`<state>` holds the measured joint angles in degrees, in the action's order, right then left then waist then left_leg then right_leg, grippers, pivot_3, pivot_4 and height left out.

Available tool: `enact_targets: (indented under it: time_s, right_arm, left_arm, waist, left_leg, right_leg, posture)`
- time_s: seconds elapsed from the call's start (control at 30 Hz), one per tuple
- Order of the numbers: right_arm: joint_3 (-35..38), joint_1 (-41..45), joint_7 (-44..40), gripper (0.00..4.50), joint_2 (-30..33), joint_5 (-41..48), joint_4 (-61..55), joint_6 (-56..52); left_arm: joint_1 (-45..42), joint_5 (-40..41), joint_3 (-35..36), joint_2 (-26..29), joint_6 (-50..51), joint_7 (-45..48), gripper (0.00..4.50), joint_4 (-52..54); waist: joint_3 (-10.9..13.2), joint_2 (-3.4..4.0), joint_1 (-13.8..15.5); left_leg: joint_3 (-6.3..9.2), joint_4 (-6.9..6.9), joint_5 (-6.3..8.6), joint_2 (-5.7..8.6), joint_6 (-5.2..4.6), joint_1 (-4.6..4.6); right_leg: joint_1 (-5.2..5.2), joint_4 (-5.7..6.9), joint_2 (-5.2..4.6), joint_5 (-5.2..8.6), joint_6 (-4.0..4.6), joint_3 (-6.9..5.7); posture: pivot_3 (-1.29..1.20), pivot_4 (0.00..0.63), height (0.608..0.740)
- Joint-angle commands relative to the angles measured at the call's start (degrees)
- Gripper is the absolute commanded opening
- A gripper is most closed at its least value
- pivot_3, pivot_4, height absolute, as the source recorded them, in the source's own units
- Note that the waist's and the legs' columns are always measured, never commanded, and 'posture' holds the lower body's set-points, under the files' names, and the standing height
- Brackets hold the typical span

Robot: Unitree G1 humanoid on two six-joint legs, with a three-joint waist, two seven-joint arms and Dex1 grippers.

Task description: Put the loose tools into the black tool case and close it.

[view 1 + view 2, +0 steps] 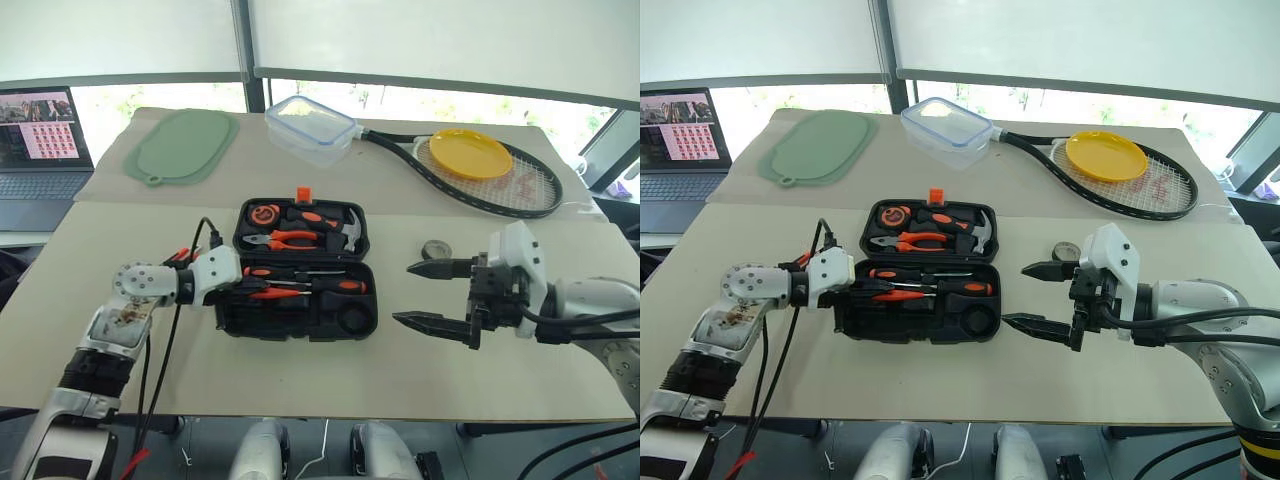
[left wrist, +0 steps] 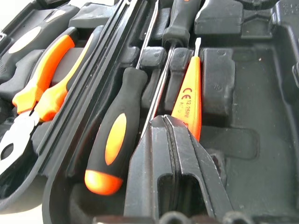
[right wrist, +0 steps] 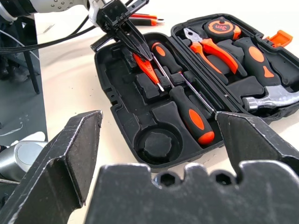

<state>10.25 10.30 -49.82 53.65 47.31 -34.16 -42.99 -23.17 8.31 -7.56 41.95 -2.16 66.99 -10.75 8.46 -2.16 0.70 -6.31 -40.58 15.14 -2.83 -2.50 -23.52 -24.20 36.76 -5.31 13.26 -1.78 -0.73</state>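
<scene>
The black tool case (image 1: 300,328) lies open in the middle of the table. Its near half holds two screwdrivers with black-orange handles (image 3: 192,117) (image 3: 163,50). My left gripper (image 1: 245,285) reaches into the case's left end and is shut beside the tail of the slim red screwdriver (image 2: 189,100), which lies along a recess. An orange-and-black tool, seemingly the utility knife (image 3: 145,18), lies on the table behind that wrist. The dark tape roll (image 1: 437,248) sits right of the case. My right gripper (image 1: 403,293) hovers open beside the case's right end.
The case's far half holds orange-handled pliers (image 1: 290,238), a hammer (image 1: 345,230) and a tape measure (image 1: 264,213). At the back are a clear container (image 1: 310,128), a racket (image 1: 520,195) with a yellow plate (image 1: 470,153), a green mat (image 1: 183,145) and a laptop (image 1: 40,140).
</scene>
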Motion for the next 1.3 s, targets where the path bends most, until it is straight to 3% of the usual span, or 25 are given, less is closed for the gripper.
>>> enact_targets:
  time_s: [0.03, 0.33, 0.5, 0.6, 0.7, 0.8, 0.93, 1.13, 1.3]
  right_arm:
    - [0.76, 0.49, 0.05, 4.50, -0.11, -0.24, -0.14, 0.53]
    - [-0.34, 1.00, -0.56, 4.50, -0.76, -1.42, 0.89, 1.18]
    - [-1.60, 4.84, -1.63, 4.50, -1.56, -1.18, 2.03, 1.25]
    - [-2.90, 8.21, -3.28, 4.50, -1.83, -1.72, 3.58, 1.98]
    - [-5.05, 12.44, -5.00, 4.50, -2.86, -2.71, 5.87, 2.82]
    - [-7.88, 16.51, -6.66, 4.50, -4.42, -3.68, 8.25, 3.28]
    - [-9.76, 19.05, -9.26, 4.50, -5.47, -4.21, 9.69, 3.63]
    - [-11.31, 19.95, -11.72, 4.50, -5.97, -5.78, 10.59, 4.52]
    - [-10.41, 18.51, -11.60, 4.50, -5.88, -5.09, 8.37, 3.57]
  left_arm:
    - [3.32, -2.00, -0.85, 1.56, 0.27, 0.34, 0.03, -0.57]
    - [3.44, 0.94, 2.77, 2.03, 2.76, -0.58, 0.03, 0.31]
    - [1.91, 8.91, 9.04, 3.52, 13.98, -1.42, 0.03, 6.10]
    - [3.88, 16.03, 17.39, 7.49, 24.98, -3.08, 0.75, 13.02]
    - [13.45, 19.05, 30.36, 12.18, 32.36, -4.77, 1.87, 19.34]
    - [28.67, 15.90, 45.54, 13.11, 33.38, -4.84, 2.93, 20.34]
    - [39.25, 12.55, 53.16, 13.68, 30.44, -4.53, 4.30, 17.08]
    - [39.86, 10.00, 51.99, 17.63, 24.94, -2.74, 4.46, 8.57]
    - [28.18, 8.88, 40.11, 22.56, 24.07, -0.94, 4.46, 1.48]
  waist:
    - [-0.01, 0.02, -0.03]
    - [-0.13, 0.21, -0.05]
    - [-0.10, 0.20, -0.11]
    - [0.03, 0.04, -0.45]
    - [0.06, 0.01, -1.54]
    - [0.10, 0.09, -2.61]
    - [0.14, 0.09, -1.84]
    - [0.15, 0.09, 0.34]
    - [0.14, 0.08, 0.67]
  left_leg:
    - [0.00, 0.02, 0.00, 0.00, 0.00, 0.01]
    - [-0.10, 0.37, -0.02, 0.02, 0.03, 0.23]
    - [-0.10, 0.36, -0.02, 0.02, 0.03, 0.18]
    - [-0.07, 0.37, -0.03, -0.01, 0.04, 0.06]
    - [-0.06, 0.46, -0.02, -0.03, 0.05, 0.02]
    - [-0.21, 0.79, -0.03, -0.02, 0.08, 0.23]
    - [-0.20, 0.90, -0.04, -0.06, 0.20, 0.21]
    - [-0.15, 0.87, -0.01, -0.03, 0.22, 0.22]
    - [-0.15, 0.87, 0.25, 0.04, 0.65, 0.20]
  right_leg:
    - [0.00, 0.00, 0.00, 0.00, 0.00, 0.00]
    - [0.04, -0.04, -0.02, 0.02, 0.04, 0.07]
    - [-0.01, -0.04, -0.01, 0.02, 0.03, 0.07]
    - [-0.13, -0.05, 0.03, 0.02, 0.04, 0.05]
    - [-0.18, -0.10, 0.01, 0.03, 0.04, 0.05]
    - [-0.15, -0.31, -0.06, 0.05, 0.06, 0.15]
    - [-0.15, -0.44, -0.02, 0.10, 0.14, -0.05]
    - [-0.29, -0.68, -0.27, 0.26, 0.59, -0.29]
    - [-0.30, -0.66, -0.44, 0.21, 0.57, -0.35]
  posture:
    - [0.00, 0.150, 0.738]
    - [0.00, 0.150, 0.738]
    - [0.00, 0.150, 0.738]
    - [0.00, 0.150, 0.738]
    - [0.00, 0.150, 0.738]
    - [0.00, 0.150, 0.738]
    - [0.00, 0.150, 0.738]
    - [0.00, 0.150, 0.738]
    - [0.00, 0.150, 0.738]
